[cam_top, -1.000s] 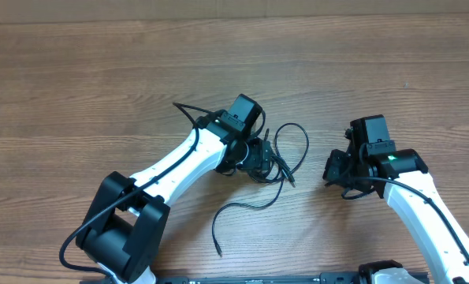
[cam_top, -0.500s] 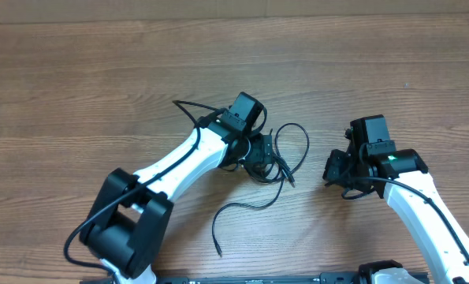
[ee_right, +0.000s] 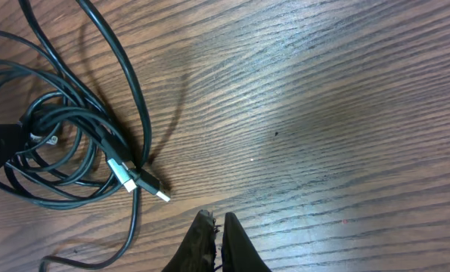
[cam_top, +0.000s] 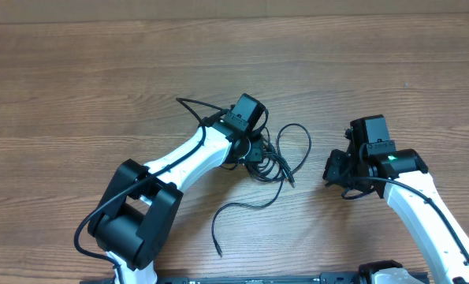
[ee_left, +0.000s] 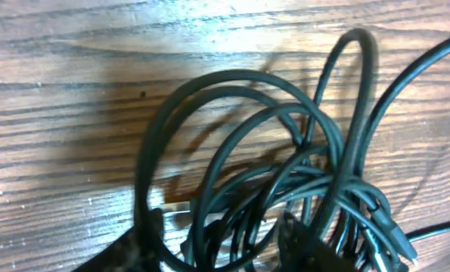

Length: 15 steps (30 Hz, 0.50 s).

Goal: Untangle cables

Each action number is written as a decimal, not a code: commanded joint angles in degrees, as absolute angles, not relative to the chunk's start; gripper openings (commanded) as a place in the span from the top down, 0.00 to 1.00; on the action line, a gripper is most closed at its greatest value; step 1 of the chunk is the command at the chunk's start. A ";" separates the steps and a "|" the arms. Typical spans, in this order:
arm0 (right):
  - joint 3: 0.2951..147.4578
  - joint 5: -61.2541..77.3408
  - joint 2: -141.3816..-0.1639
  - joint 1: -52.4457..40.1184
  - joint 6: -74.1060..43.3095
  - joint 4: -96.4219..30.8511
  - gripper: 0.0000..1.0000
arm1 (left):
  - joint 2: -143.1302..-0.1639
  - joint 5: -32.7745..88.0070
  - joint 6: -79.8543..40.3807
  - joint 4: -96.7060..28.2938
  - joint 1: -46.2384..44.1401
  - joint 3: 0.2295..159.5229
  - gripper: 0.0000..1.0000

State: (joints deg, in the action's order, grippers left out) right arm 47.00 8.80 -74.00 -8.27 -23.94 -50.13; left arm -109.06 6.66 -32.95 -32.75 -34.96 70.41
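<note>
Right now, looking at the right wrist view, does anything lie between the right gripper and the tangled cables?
Nothing visible does. Only bare table separates the right gripper from the cables. Their silver-tipped plugs are the nearest part, lying up and to the left of it in that view.

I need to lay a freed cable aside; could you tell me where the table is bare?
Bare table runs along the far edge, and left of the left arm. Crowded: the cables by the left tool.
</note>
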 commanded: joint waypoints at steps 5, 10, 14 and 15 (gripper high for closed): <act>46.94 9.15 -74.08 -8.21 -23.70 -49.60 0.96 | -109.40 5.56 -31.66 -32.73 -35.33 69.89 0.64; 46.94 9.15 -74.08 -8.21 -23.70 -49.60 0.96 | -109.40 5.52 -31.68 -32.67 -35.33 69.89 0.67; 46.94 9.15 -74.08 -8.21 -23.70 -49.65 0.96 | -109.40 5.54 -31.66 -32.69 -35.33 69.89 0.67; 46.94 9.15 -74.08 -8.21 -23.70 -49.65 0.96 | -109.40 5.56 -31.66 -32.73 -35.35 69.87 0.68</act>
